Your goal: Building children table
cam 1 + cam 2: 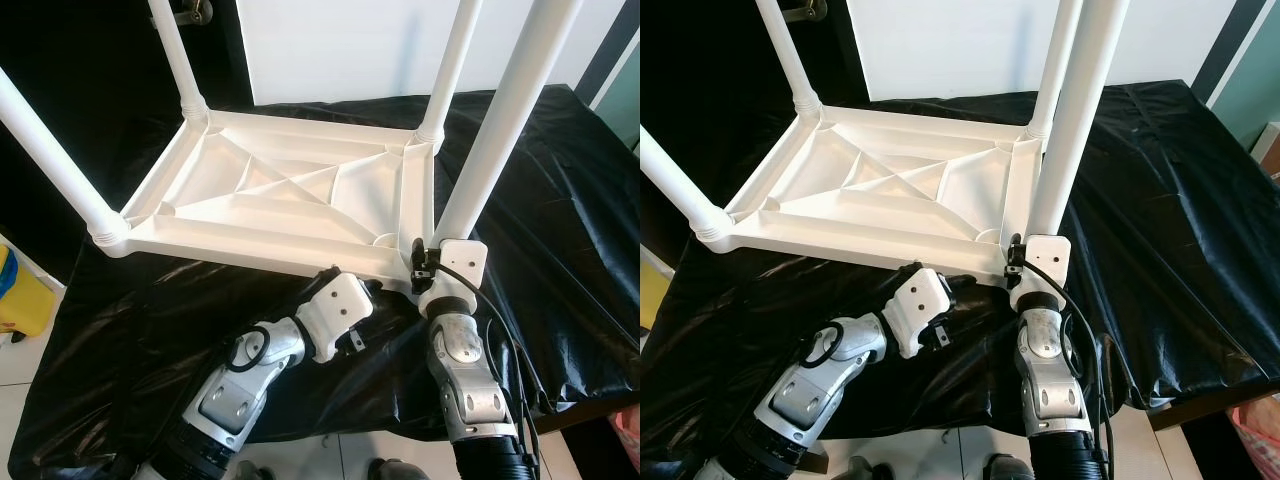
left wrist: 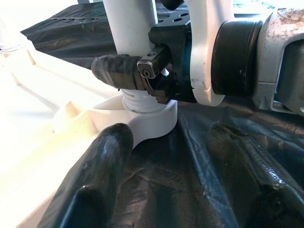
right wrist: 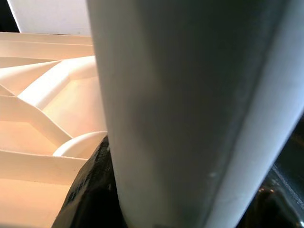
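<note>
- White plastic children's table top [image 1: 290, 200] lies upside down, ribbed underside up, on a desk [image 1: 560, 200] covered with a black plastic sheet [image 1: 550, 280]
- Three legs stand upright in corner sockets: far left leg [image 1: 178, 55], near left leg [image 1: 50, 150], far right leg [image 1: 452, 65]
- Fourth leg [image 1: 505, 120] stands at the near right corner; left wrist view shows its threaded foot sitting in the corner socket [image 2: 154, 121]
- Right hand [image 2: 142, 76] is at the base of the fourth leg, just above the socket; its black fingers [image 2: 114, 71] are pinched around the leg, one finger wrapping the front of the tube
- Right wrist view: the leg [image 3: 190, 109] runs very close to the lens, with a dark finger [image 3: 90, 190] against it low down and the ribbed underside [image 3: 38, 118] beside it
- Left hand [image 2: 175, 185] sits low at the near edge of the table top, just beside the same corner; its two fingers [image 2: 95, 180] are spread apart, pinching nothing, one against the rim of the table top, the other over the black sheet
- Left arm [image 1: 240, 380] reaches in from below left, right arm [image 1: 465, 380] from below right; the two wrists are close together near the corner
- Yellow and blue item [image 1: 15, 290] on the floor at the left edge, cut off by the frame
</note>
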{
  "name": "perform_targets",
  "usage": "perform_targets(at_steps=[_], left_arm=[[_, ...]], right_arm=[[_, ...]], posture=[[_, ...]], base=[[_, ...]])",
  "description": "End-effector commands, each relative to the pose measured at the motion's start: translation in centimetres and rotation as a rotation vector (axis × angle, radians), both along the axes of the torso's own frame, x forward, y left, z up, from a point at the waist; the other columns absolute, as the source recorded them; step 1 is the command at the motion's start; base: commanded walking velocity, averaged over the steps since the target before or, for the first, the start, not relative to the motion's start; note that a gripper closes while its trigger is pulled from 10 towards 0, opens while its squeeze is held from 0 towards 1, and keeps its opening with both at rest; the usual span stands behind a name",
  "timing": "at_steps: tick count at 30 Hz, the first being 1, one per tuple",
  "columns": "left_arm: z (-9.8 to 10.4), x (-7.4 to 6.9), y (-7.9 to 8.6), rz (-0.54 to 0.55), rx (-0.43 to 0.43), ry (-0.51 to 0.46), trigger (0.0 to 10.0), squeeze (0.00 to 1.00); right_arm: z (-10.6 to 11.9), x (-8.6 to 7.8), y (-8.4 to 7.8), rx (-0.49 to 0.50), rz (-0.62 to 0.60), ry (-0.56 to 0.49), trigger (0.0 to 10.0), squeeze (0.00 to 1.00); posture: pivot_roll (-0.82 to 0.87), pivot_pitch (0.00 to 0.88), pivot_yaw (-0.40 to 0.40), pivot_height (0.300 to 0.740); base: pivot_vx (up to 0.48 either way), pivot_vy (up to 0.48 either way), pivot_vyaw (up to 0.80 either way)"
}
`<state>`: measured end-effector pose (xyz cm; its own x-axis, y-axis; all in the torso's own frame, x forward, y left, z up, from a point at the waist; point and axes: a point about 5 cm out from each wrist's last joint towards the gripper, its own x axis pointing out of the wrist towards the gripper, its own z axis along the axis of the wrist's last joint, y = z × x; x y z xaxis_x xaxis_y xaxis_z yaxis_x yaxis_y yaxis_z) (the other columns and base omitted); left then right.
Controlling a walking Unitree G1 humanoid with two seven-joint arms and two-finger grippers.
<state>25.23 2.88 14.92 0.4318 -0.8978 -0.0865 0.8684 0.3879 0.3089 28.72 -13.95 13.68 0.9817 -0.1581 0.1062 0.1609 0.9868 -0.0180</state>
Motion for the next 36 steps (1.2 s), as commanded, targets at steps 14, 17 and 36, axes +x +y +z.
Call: perform_targets(at_steps=[14, 17, 36], left_arm=[[-0.3, -0.4, 0.0, 0.017, 0.005, 0.006, 10.0, 0.00], [-0.3, -0.3, 0.0, 0.017, 0.003, 0.005, 10.0, 0.00], [0.2, 0.4, -0.3, 0.001, 0.002, -0.018, 10.0, 0.00]], right_arm=[[-0.4, -0.8, -0.7, 0.011, 0.082, -0.005, 10.0, 1.00], [-0.3, -0.9, -1.3, 0.009, 0.102, -0.017, 10.0, 1.00], [1.6, 0.5, -4.3, -0.153, 0.762, 0.045, 10.0, 0.00]], posture=[[-0.13, 0.143, 0.034, 0.740], [-0.13, 0.140, 0.033, 0.740], [-0.14, 0.109, 0.047, 0.740]], base=[[0.000, 0.000, 0.00], [0.000, 0.000, 0.00], [0.000, 0.000, 0.00]])
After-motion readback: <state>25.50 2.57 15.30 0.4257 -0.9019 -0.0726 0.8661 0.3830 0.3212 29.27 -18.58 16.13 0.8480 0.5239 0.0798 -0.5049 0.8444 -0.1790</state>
